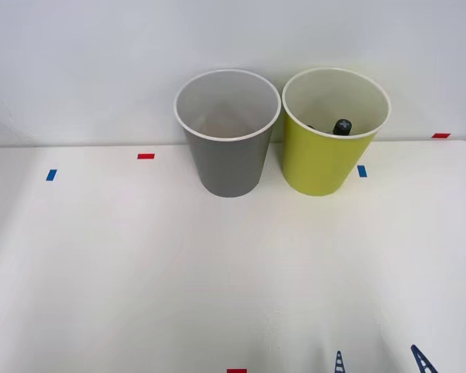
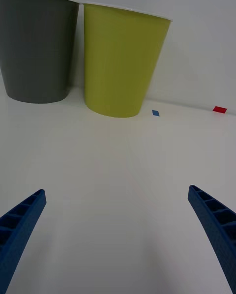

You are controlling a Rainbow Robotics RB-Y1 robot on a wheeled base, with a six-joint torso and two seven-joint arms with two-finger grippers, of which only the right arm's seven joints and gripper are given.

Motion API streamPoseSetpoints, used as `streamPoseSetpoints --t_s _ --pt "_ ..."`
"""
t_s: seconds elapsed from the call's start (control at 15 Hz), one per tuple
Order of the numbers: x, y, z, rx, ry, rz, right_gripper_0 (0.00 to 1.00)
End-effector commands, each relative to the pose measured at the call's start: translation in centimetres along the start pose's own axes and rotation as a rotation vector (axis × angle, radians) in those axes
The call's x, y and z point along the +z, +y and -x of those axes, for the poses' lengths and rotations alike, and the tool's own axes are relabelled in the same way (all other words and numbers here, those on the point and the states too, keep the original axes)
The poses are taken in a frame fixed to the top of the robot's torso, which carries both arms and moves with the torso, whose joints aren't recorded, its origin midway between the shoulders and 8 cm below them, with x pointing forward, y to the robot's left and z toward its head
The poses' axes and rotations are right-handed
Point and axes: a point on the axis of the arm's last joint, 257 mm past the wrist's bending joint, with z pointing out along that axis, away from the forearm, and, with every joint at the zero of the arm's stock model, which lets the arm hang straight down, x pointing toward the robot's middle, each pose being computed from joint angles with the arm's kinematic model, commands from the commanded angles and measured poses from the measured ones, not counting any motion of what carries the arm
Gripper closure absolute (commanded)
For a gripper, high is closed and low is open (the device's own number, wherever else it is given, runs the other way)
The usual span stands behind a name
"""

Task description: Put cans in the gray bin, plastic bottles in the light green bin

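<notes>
A white table [image 1: 140, 264] stands against a pale wall, with 2 round tapered plastic bins upright side by side at its far edge. The gray bin [image 1: 227, 148] is on the left, white-rimmed, its pale inside open to view. Just beside it on the right, nearly touching, is the light green bin [image 1: 326, 151]. Inside the green bin, a black screw cap [image 1: 342, 127] of a plastic bottle pokes up near the front wall; the rest of the bottle is hidden, so no label or writing can be read.

Small tape marks lie on the table: a blue one [image 1: 51, 175] and a red one [image 1: 146, 156] left of the bins, a blue one [image 1: 362, 171] just right of the green bin, and a red one [image 1: 441, 135] further right.

The right gripper [image 1: 379, 360] sits at the near edge, well apart from the bins, its 2 blue ribbed fingers [image 2: 216, 225] spread wide and holding nothing.
</notes>
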Motion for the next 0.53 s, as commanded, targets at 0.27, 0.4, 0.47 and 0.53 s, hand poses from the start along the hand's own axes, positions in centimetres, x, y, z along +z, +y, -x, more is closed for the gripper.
streamPoseSetpoints --t_s 0.27,0.4,0.47,0.53 --pt "0.00 0.00 -0.01 0.000 0.000 0.000 0.00" --pt "0.00 0.00 -0.01 0.000 0.000 0.000 0.00" --pt "0.00 0.00 -0.01 0.000 0.000 0.000 0.00" --pt "0.00 0.00 -0.01 0.000 0.000 0.000 0.00"
